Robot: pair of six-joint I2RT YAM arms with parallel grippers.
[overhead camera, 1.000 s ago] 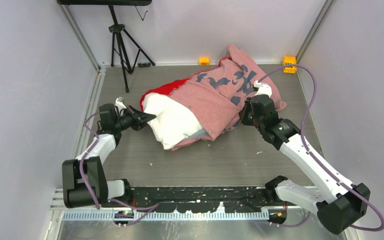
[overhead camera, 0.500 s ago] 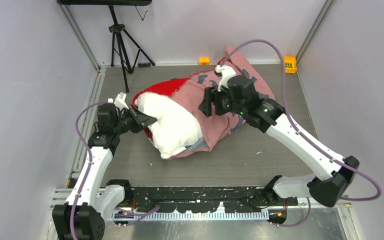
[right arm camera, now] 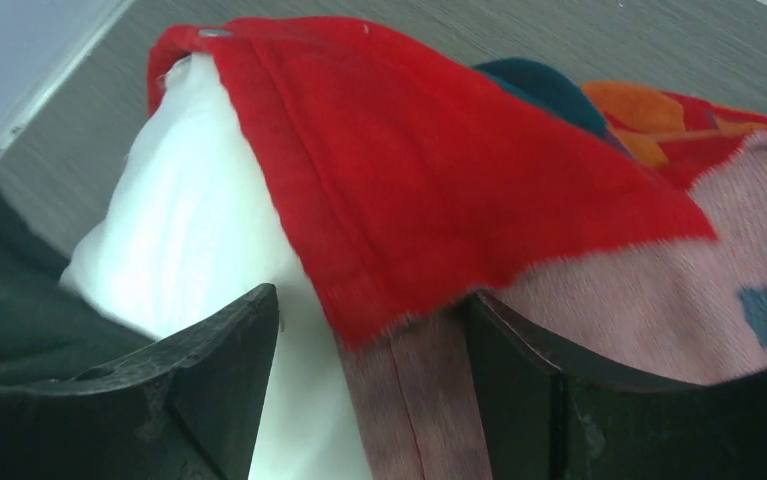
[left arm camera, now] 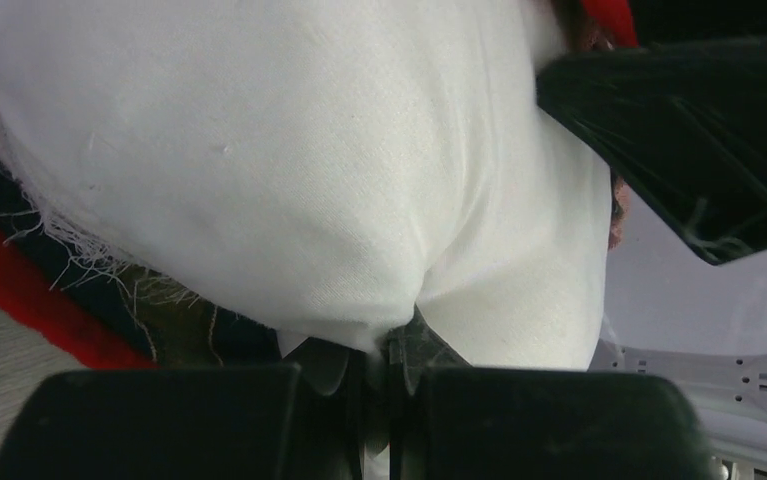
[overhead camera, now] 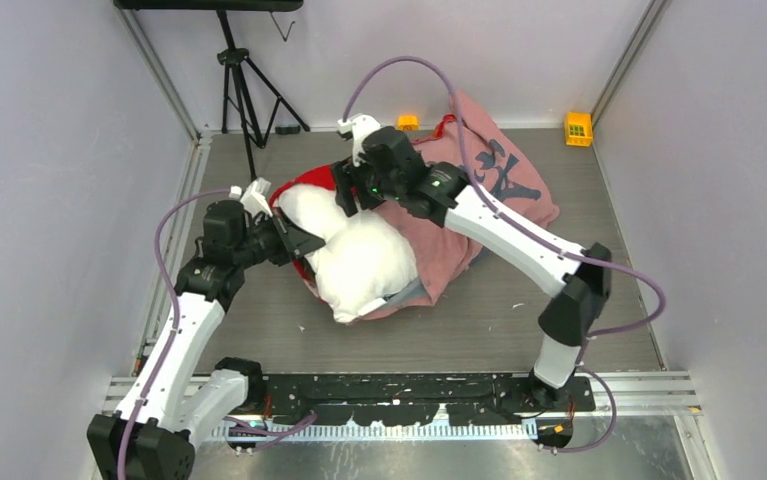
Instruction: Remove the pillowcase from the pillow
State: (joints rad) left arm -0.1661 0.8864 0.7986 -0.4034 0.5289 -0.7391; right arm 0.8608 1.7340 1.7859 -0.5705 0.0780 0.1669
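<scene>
The white pillow [overhead camera: 364,260] lies mid-table, its left end bare and its right end inside the pillowcase [overhead camera: 499,185], which is turned pink side out with a red hem [overhead camera: 309,182]. My left gripper [overhead camera: 299,240] is shut on a pinch of the pillow's left corner [left arm camera: 309,150]; white cloth is squeezed between the jaws of that gripper [left arm camera: 379,350]. My right gripper [overhead camera: 344,195] stands open over the red hem. In the right wrist view the hem [right arm camera: 439,170] hangs between the jaws of the right gripper [right arm camera: 369,320], with the pillow [right arm camera: 189,230] beside it.
A black tripod [overhead camera: 239,90] stands at the back left. Two small yellow blocks [overhead camera: 578,127] [overhead camera: 407,122] sit along the back wall. Grey walls close in the table on both sides. The right arm's purple cable [overhead camera: 399,70] arches over the pillowcase.
The right arm has swung left from the pillowcase's right side to its red hem, and its jaws have opened. The left gripper kept its hold and shifted slightly right.
</scene>
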